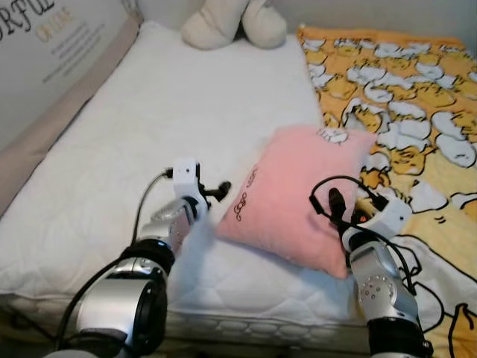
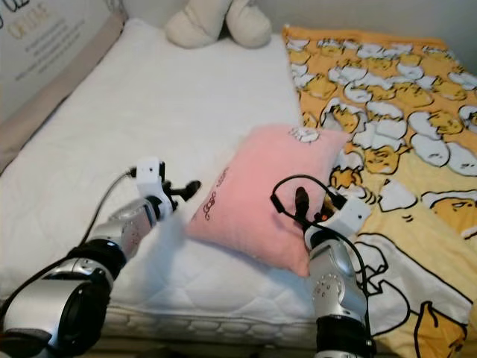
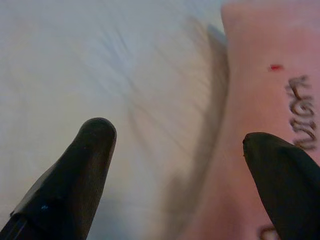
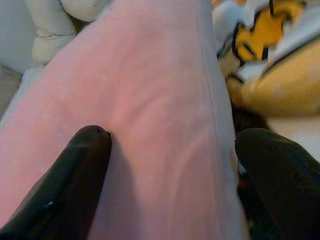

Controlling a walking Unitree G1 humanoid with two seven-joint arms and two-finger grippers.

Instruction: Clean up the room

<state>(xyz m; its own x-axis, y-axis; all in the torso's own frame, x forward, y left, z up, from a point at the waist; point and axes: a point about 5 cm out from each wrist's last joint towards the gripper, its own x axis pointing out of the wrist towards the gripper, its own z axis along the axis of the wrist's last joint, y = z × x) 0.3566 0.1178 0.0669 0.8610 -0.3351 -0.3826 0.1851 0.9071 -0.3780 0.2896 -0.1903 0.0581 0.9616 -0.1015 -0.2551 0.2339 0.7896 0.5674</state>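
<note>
A square pink pillow (image 1: 298,195) of soft, velvety plush, with dark lettering stitched along its left edge and a small white figure at its far corner, lies tilted on a bed, partly on the quilted white mattress (image 1: 149,134) and partly overlapping the edge of a yellow cartoon-print blanket (image 1: 417,97) that covers the bed's right side. The left gripper (image 1: 216,191) reaches in from the near left and sits at the pillow's left edge; in the left wrist view its two rounded black fingers (image 3: 85,170) are spread wide, one over the stitched white fabric and the other over the pink cloth beside the lettering, gripping nothing. The right gripper (image 1: 346,205) comes up from the near right at the pillow's right edge; in the right wrist view its fingers (image 4: 80,175) are likewise set wide apart, one resting on the pink plush and the other over the blanket side, straddling the pillow's seam without closing on it. Both silver arms carry looped black cables. At the far end of the bed a cream plush toy (image 1: 231,22) sits against the wall, and a pale panel with printed lettering (image 1: 52,45) stands along the left side of the mattress.
</note>
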